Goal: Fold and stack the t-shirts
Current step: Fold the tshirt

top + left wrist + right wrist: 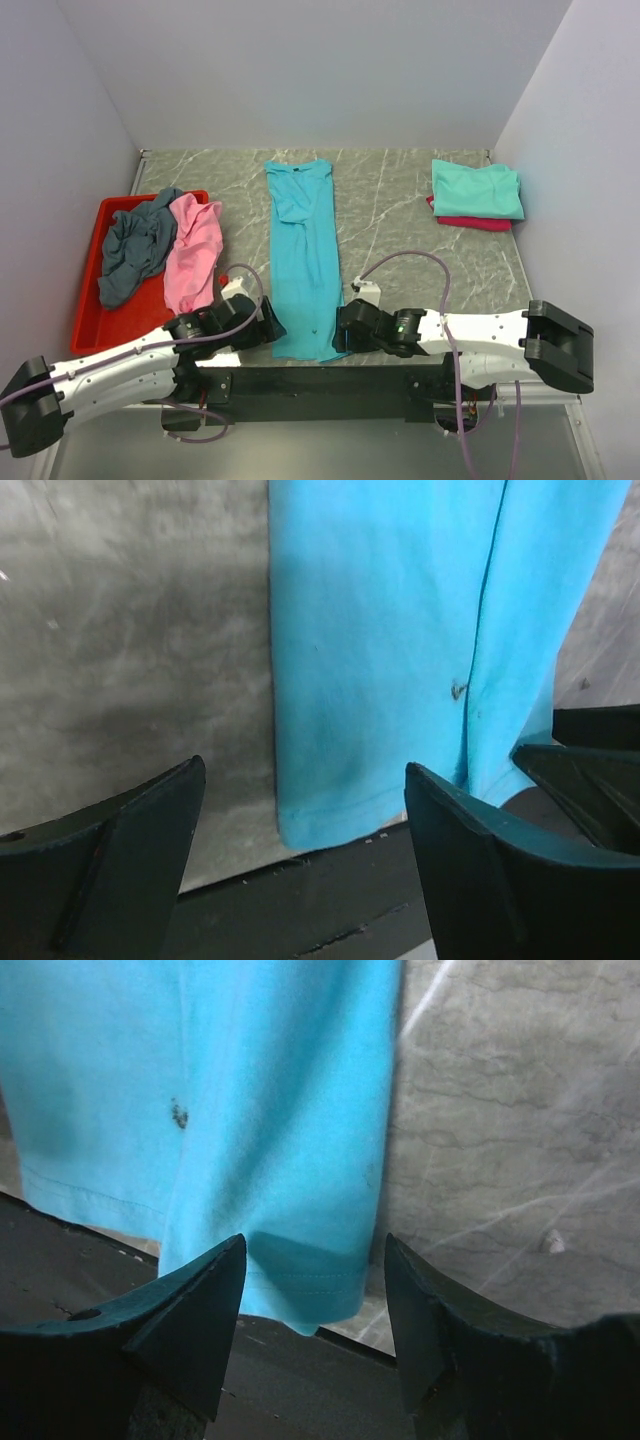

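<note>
Your long turquoise cloth t-shirt (pixel 303 250) lies flat down the centre of the frame on the grey marbled tabletop (pixel 400 215), hem toward the bottom. Your left fingers (pixel 140 830) and right fingers (pixel 190 1300) stand apart, one pair at each bottom corner of the hem.

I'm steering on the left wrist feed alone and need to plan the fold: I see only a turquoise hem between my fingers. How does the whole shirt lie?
Observer: The turquoise shirt lies as one long narrow strip, collar at the far end, hem at the near end.
Operator: And the other arm?
Observer: The right gripper is open, its fingers flanking the hem's right corner.
Operator: Any shirts finished?
Observer: A folded mint-green shirt sits on a crimson shirt, far right.
</note>
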Controlling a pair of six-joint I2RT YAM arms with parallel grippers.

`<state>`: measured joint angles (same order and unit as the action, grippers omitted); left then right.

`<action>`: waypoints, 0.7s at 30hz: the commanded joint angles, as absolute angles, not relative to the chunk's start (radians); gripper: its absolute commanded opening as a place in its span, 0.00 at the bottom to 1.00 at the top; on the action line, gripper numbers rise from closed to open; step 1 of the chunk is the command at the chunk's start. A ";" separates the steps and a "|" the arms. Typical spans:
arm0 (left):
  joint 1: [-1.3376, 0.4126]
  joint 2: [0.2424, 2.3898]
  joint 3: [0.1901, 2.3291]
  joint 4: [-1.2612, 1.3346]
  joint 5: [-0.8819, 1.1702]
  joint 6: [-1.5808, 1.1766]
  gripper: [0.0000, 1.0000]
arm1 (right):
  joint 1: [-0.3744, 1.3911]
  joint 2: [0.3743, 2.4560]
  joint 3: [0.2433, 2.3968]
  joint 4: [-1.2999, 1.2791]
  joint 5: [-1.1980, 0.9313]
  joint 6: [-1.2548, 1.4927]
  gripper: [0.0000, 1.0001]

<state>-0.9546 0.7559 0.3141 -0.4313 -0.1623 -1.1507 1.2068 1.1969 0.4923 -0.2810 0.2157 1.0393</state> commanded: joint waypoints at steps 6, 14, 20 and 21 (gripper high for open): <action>-1.091 0.799 0.302 -0.443 -0.210 -1.313 0.82 | 1.230 1.230 0.506 -0.262 0.235 1.061 0.64; -1.180 0.873 0.327 -0.500 -0.268 -1.407 0.70 | 1.244 1.223 0.506 -0.275 0.250 1.074 0.64; -1.215 0.907 0.342 -0.522 -0.305 -1.434 0.62 | 1.252 1.218 0.500 -0.275 0.255 1.083 0.64; -1.218 0.911 0.339 -0.512 -0.302 -1.433 0.59 | 1.253 1.216 0.500 -0.275 0.256 1.083 0.64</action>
<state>-1.2022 0.8845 0.3431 -0.4461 -0.2863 -1.4025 1.2400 1.2160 0.4969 -0.2592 0.2329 1.0622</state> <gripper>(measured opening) 0.604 0.642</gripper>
